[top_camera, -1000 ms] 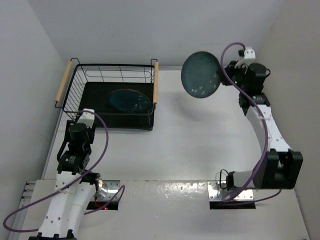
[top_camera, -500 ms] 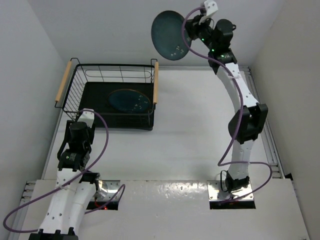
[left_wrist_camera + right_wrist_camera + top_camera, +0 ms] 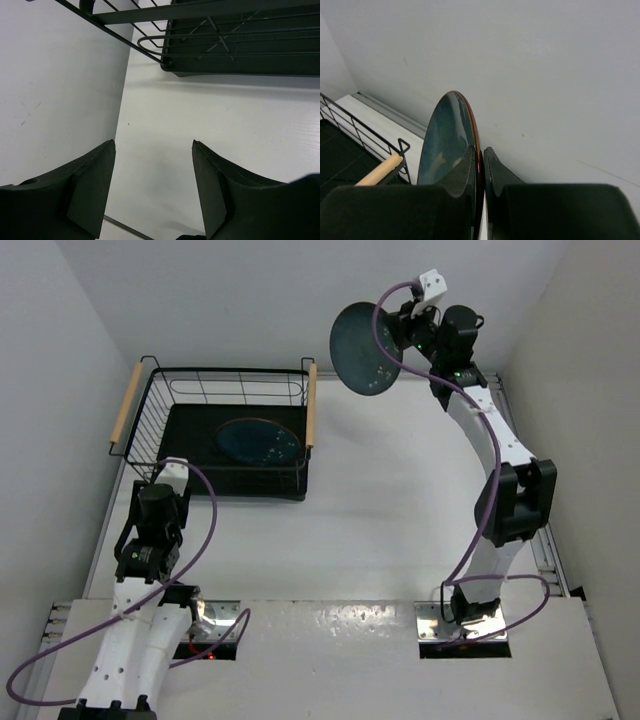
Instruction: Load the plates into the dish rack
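Note:
My right gripper [image 3: 398,336] is shut on the rim of a dark teal plate [image 3: 364,348], holding it on edge high above the table's back edge, to the right of the dish rack [image 3: 228,370]. In the right wrist view the plate [image 3: 446,139] stands upright between my closed fingers [image 3: 481,156], with a wooden rack handle [image 3: 376,175] below left. Another teal plate [image 3: 258,440] lies flat on the rack's black tray. My left gripper [image 3: 152,150] is open with nothing in it, low over the table just in front of the rack's near corner [image 3: 240,60].
The white back wall [image 3: 545,75] is close behind the held plate. A side wall [image 3: 55,85] runs along the left of the rack and my left arm [image 3: 150,540]. A metal rail [image 3: 548,540] borders the table's right edge.
My right arm has carried the plate from the table's right side up and left to the back wall, then slightly back right, turning it more edge-on. The left arm has not moved.

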Robot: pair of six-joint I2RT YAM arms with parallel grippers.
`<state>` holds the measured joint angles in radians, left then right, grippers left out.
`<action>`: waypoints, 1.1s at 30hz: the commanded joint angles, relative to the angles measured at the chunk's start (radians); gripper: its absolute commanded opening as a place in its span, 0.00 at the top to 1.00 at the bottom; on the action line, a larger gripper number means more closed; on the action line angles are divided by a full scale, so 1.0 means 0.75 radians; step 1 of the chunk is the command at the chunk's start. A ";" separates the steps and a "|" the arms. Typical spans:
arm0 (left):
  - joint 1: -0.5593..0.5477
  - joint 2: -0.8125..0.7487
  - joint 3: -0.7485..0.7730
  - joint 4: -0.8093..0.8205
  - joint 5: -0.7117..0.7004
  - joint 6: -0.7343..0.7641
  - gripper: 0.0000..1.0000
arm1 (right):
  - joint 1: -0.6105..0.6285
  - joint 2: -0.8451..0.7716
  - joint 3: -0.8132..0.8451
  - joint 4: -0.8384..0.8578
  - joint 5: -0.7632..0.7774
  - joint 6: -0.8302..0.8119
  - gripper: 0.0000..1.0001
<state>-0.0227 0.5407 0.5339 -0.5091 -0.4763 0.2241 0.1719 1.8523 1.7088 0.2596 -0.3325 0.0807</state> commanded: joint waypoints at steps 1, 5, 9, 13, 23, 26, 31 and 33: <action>0.018 -0.019 0.031 0.020 0.011 -0.017 0.32 | 0.012 -0.183 0.057 0.265 -0.025 -0.011 1.00; 0.018 -0.048 0.018 0.020 0.011 -0.017 0.32 | 0.026 -0.226 0.082 0.310 -0.076 -0.013 1.00; 0.018 -0.048 0.018 0.032 0.011 -0.017 0.31 | 0.084 -0.234 0.145 0.351 -0.184 -0.020 1.00; 0.018 -0.060 0.018 0.032 0.011 -0.017 0.31 | 0.222 -0.226 0.184 0.376 -0.327 -0.077 1.00; 0.018 -0.085 0.006 0.032 0.011 -0.017 0.31 | 0.444 -0.116 0.219 0.454 -0.491 -0.073 1.00; 0.018 -0.085 0.006 0.032 0.011 -0.017 0.31 | 0.491 -0.075 0.243 0.427 -0.514 -0.152 1.00; 0.018 -0.097 0.006 0.045 -0.001 -0.017 0.30 | 0.550 -0.034 0.203 0.370 -0.538 -0.269 1.00; 0.018 -0.097 0.006 0.045 -0.001 -0.017 0.30 | 0.589 -0.032 0.154 0.351 -0.536 -0.336 1.00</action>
<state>-0.0227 0.4767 0.5339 -0.5076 -0.4709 0.2237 0.5827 1.8641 1.8126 0.3794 -0.7296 -0.0628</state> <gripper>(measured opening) 0.699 0.064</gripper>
